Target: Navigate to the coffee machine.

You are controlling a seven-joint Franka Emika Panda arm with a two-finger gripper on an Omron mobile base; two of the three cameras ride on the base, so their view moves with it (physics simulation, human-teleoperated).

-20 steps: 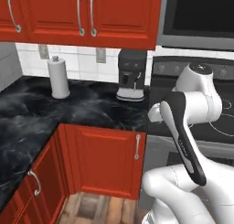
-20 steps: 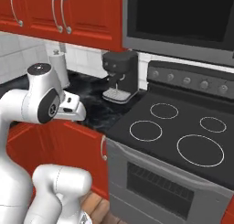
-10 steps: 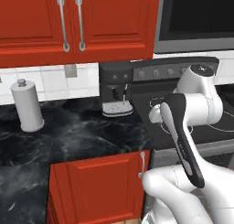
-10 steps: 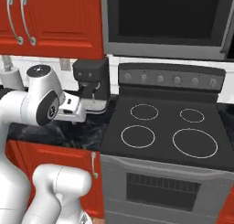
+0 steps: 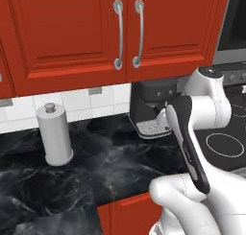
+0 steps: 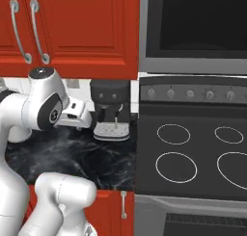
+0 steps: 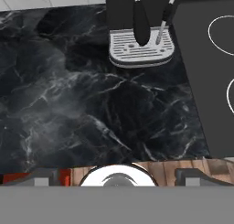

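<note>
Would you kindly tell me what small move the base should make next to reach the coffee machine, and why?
Probably a short, slow final roll forward, then stop: the small dark espresso machine with its silver grated drip tray already sits nearly straight ahead on the black marbled counter, beside the stove.

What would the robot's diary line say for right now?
phase: driving to coffee machine | coffee machine: on black counter, left of stove | paper towel roll: farther left | gripper: holding nothing

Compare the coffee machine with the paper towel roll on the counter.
The coffee machine is dark and boxy; the paper towel roll is white and cylindrical. The machine has a silver grated tray at its base; the roll has a small knob on top. Both stand upright on the black marble counter.
</note>
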